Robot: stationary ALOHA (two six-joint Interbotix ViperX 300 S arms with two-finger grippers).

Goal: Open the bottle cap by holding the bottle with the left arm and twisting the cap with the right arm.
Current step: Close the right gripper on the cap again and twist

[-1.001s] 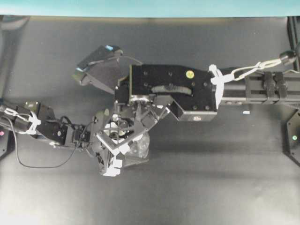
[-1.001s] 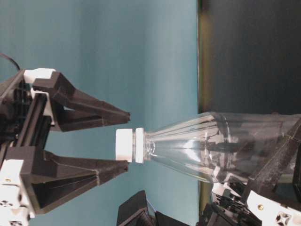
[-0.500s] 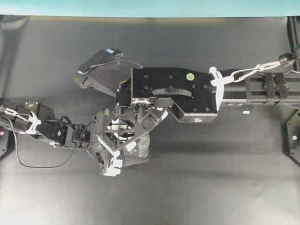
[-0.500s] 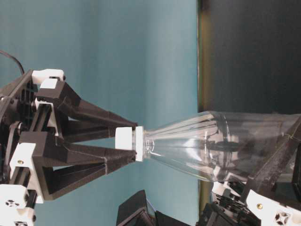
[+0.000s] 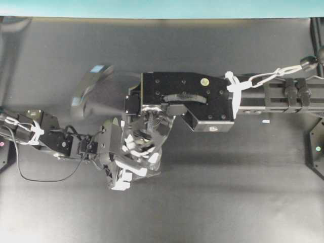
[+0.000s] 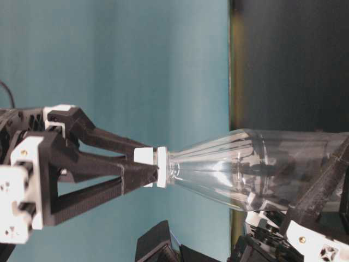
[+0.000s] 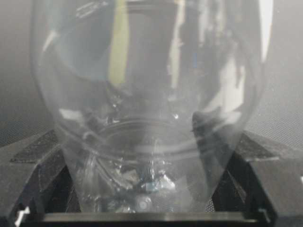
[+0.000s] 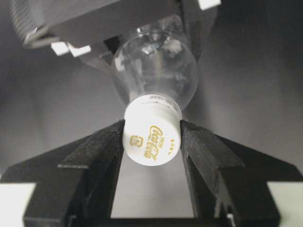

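- Overhead view: two arms met over one dark bench (image 5: 243,197). The right arm (image 5: 273,93) reached in from the right, and its boxy wrist housing (image 5: 185,98) covered most of its own tool (image 5: 144,136), so the cap could not be made out there. Just below that tool, one clear bottle (image 5: 152,161) glinted, partly hidden by fingers. The left arm (image 5: 45,136) came from the left, its tool (image 5: 121,164) beside the bottle; a blurred dark shape lay above left of it.
- Table-level view: this picture was turned sideways. One white cap (image 6: 146,165) sat pinched between the two black fingers (image 6: 114,143) of the right tool (image 6: 143,165), which touched it on both sides. The bottle (image 6: 245,169) ran from the cap toward the right; its base was cut off by parts of the left tool (image 6: 313,218) at the frame's edge.
- Left wrist view: the bottle (image 7: 147,104) filled the frame, its top cut off, wedged between the left tool's two dark fingers (image 7: 35,165), one on each side, spread wide around the body. The cap was out of sight.
- Right wrist view: the cap (image 8: 151,137), printed with gold lettering, was clamped between the two fingers (image 8: 97,156) of the right tool (image 8: 151,144). Beyond it the bottle (image 8: 156,66) widened, its far end hidden under the left tool (image 8: 94,21).
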